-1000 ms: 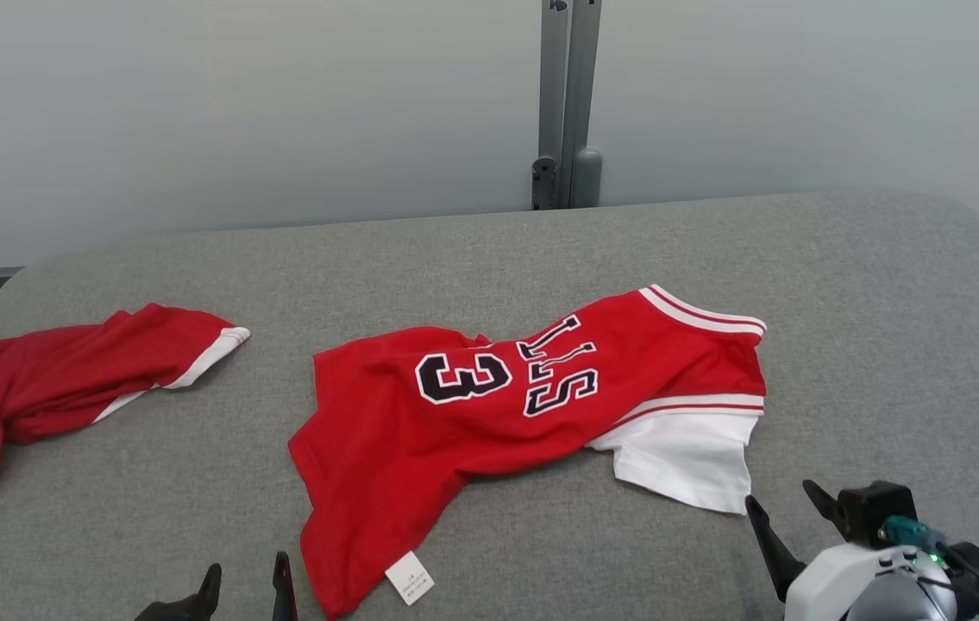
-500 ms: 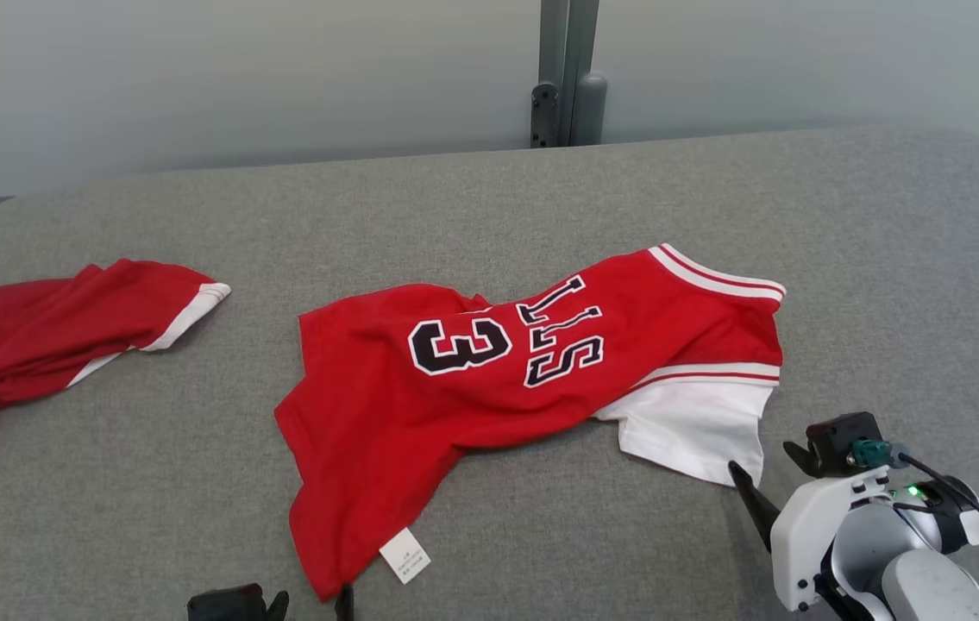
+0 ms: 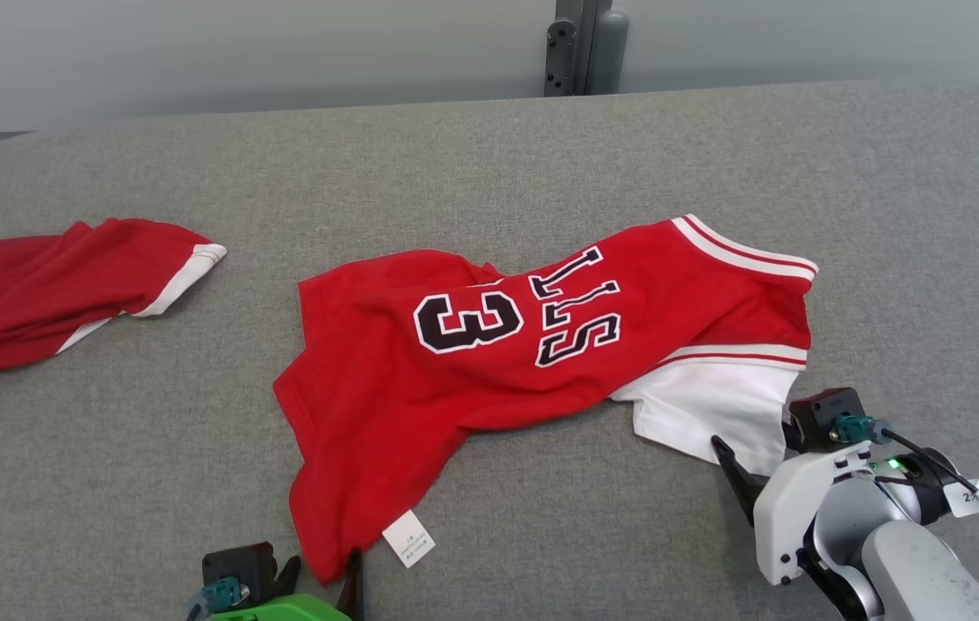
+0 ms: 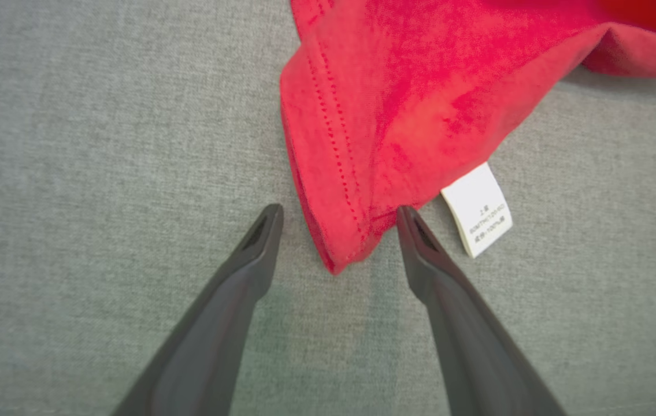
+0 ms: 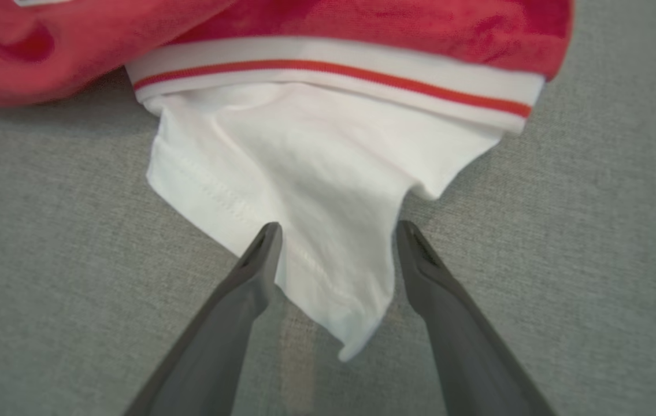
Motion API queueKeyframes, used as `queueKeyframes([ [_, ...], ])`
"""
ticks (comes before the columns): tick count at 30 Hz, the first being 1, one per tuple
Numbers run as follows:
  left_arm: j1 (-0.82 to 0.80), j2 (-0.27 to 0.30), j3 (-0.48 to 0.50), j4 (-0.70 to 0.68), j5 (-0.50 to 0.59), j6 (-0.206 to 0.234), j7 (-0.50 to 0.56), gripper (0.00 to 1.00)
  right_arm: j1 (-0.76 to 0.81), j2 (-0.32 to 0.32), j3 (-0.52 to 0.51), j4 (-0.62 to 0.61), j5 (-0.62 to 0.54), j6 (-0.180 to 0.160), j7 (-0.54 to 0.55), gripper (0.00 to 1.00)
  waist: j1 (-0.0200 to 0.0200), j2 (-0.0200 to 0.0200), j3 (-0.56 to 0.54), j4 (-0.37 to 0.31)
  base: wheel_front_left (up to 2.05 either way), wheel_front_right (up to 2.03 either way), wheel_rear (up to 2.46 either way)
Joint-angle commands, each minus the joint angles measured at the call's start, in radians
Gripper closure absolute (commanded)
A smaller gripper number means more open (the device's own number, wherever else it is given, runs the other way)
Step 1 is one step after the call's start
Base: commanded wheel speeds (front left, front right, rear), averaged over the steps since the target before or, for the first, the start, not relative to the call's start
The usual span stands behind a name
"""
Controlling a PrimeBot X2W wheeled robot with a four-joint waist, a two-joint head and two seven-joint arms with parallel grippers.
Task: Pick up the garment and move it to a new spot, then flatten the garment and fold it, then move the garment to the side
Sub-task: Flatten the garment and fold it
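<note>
Here the red jersey (image 3: 498, 362) with a black 3 lies rumpled mid-way across the grey tabletop (image 3: 541, 155), well apart from another red garment (image 3: 40, 293) at the robot's left. The left claw (image 4: 339, 212) stands wide, its 2 fingers either side of the jersey's near hem corner, just beside a white label (image 4: 478, 208). The right claw (image 5: 337, 226) is wide too, straddling the white sleeve (image 5: 281, 162) tip, gripping nothing.
</note>
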Motion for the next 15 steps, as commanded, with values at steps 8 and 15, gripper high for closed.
queueKeyframes([
  [8, -0.069, -0.013, -0.012, 0.133, -0.038, -0.042, -0.048, 1.00, -0.055, -0.006, 0.044, 0.041, 0.041, -0.001, -0.020, 0.36, 0.0000, 0.0000, 0.017, -0.008, 0.00, 0.00, 0.00],
  [15, -0.057, -0.012, -0.026, 0.138, -0.078, -0.090, -0.046, 1.00, -0.040, -0.027, 0.065, -0.026, 0.195, -0.001, -0.028, 1.00, 0.0000, 0.0000, -0.015, -0.015, 0.00, 0.00, 0.00],
])
